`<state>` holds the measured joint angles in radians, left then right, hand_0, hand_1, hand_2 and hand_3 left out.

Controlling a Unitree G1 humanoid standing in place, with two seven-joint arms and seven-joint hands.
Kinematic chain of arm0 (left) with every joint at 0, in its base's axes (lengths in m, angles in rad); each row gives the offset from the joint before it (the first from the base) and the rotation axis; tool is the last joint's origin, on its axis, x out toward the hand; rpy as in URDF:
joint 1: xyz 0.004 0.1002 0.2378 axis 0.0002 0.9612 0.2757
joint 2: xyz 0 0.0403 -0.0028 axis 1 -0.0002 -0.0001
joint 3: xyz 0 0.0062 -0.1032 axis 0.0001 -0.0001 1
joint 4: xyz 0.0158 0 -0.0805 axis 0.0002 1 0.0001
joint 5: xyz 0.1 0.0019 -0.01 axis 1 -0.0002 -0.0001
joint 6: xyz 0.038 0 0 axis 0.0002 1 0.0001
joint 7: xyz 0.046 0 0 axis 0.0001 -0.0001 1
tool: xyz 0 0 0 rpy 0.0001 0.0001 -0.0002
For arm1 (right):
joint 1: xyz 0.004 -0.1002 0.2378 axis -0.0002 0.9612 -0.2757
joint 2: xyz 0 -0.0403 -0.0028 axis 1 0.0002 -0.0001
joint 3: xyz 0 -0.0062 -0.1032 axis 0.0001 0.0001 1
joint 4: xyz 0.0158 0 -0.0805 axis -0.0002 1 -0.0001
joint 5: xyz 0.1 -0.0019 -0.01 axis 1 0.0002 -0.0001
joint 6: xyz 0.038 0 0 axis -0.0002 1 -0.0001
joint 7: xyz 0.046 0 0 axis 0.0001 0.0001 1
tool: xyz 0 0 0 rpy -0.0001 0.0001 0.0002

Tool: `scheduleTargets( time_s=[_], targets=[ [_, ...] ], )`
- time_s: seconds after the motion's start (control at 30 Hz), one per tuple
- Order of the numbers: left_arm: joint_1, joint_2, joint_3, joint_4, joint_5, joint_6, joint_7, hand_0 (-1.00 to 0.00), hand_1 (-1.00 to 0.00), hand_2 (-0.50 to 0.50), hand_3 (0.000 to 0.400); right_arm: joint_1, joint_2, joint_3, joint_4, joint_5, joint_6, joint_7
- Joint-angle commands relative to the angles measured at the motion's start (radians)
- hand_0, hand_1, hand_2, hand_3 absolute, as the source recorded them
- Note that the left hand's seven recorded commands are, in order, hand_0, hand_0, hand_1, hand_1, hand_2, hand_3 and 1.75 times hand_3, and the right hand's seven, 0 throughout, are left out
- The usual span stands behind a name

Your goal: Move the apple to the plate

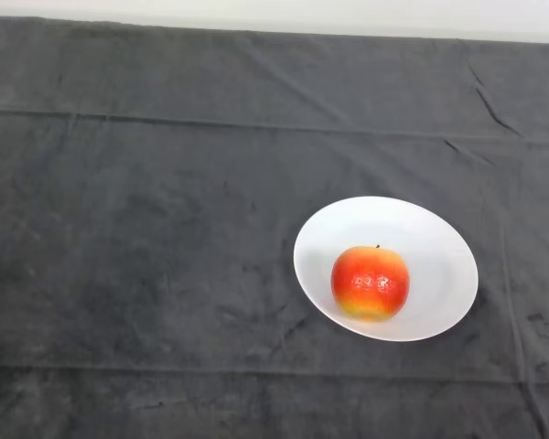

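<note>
None of the robot's body shows here (head view only)

Soft even light, faint shadows

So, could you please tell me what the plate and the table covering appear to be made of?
Plate: probably glazed ceramic or hard plastic; smooth, plain white, softly shaded. Cloth: dark grey fabric, matt and slightly napped, with creases and fold lines.

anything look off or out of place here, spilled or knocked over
Nothing stands out. The apple sits upright, stem up, inside the white plate, a little toward its near side. The plate lies flat on the dark cloth, which shows only a few creases. Nothing is spilled or damaged.
</note>
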<state>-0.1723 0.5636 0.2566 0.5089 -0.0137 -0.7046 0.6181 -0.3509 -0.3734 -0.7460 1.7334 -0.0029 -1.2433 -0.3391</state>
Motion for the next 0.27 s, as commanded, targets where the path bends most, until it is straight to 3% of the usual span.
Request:
scheduleTargets(
  time_s=[0.03,0.27],
  targets=[
    [-0.030,-0.014,0.041,-0.033,0.020,0.007,-0.012,0.00,0.00,0.00,0.000,0.037,0.129,-0.0010,0.065,0.0058,0.064,0.0030],
    [-0.032,-0.021,0.052,-0.031,0.021,0.008,-0.026,0.00,0.00,0.00,0.000,0.037,0.129,-0.0005,0.065,0.0063,0.064,0.0031]
  ],
)
